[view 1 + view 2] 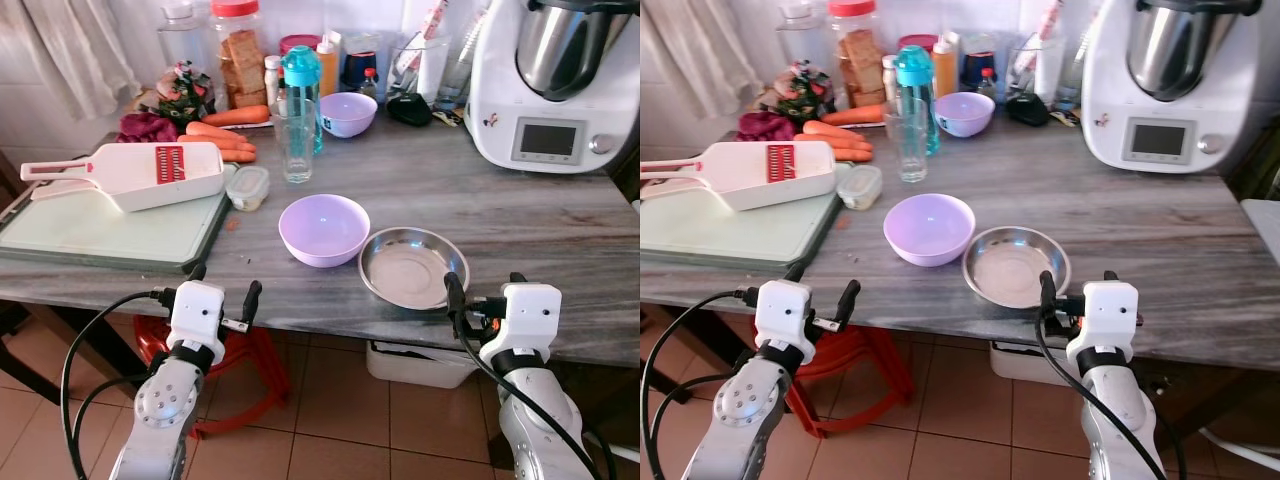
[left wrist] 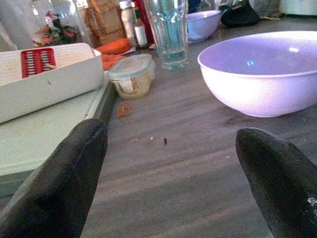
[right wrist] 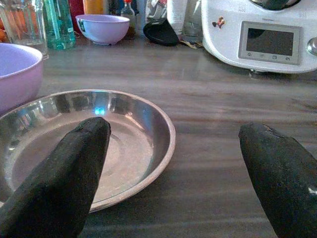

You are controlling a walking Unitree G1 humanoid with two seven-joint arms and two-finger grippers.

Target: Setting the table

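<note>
I hold both arms at the near edge of the table (image 1: 560, 240). My left gripper (image 1: 222, 296) is spread wide, holding nothing, just near of the cutting board (image 1: 90, 232). My right gripper (image 1: 484, 291) is also spread and unloaded, one finger (image 3: 64, 173) over the near rim of the steel plate (image 1: 408, 266). A lilac bowl (image 1: 323, 229) sits just left of the plate, nearly touching it. On the board lies a white slicer (image 1: 135, 174). Farther back: a glass (image 1: 297, 140), a small tub (image 1: 247, 187), carrots (image 1: 222, 138), a second bowl (image 1: 348, 113). Far right, a cooking machine (image 1: 555, 80).
</note>
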